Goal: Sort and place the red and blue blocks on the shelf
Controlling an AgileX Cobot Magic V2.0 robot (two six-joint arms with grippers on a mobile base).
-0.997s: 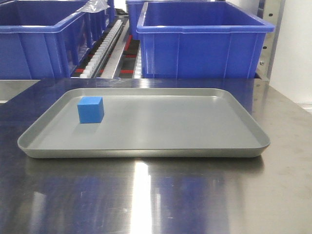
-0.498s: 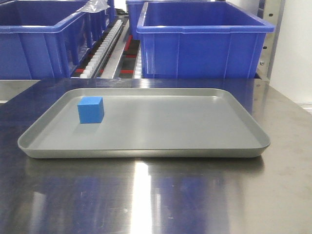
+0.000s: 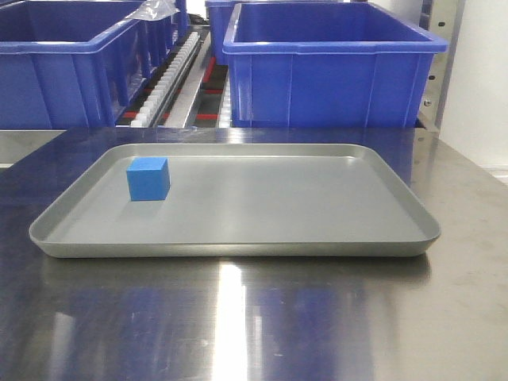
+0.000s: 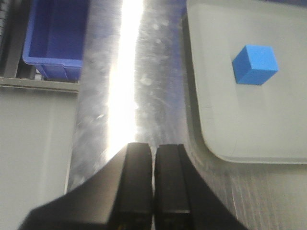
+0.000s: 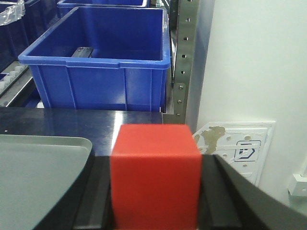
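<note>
Bright, even light falls from overhead. The steel worktop [image 3: 333, 317] carries a pale streak of glare in the front view, and in the left wrist view that streak blows out to white. The blue block [image 3: 148, 178] throws only a faint, soft shadow on the tray [image 3: 278, 248]. The left fingers [image 4: 136, 182] are dark and blurred. The near red block [image 5: 156, 175] and right fingers [image 5: 218, 191] are soft-edged, the far bin [image 5: 96, 72] sharp.

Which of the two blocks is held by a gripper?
The red block, clamped in the right gripper; the blue block sits free in the grey tray, with nothing touching it.
</note>
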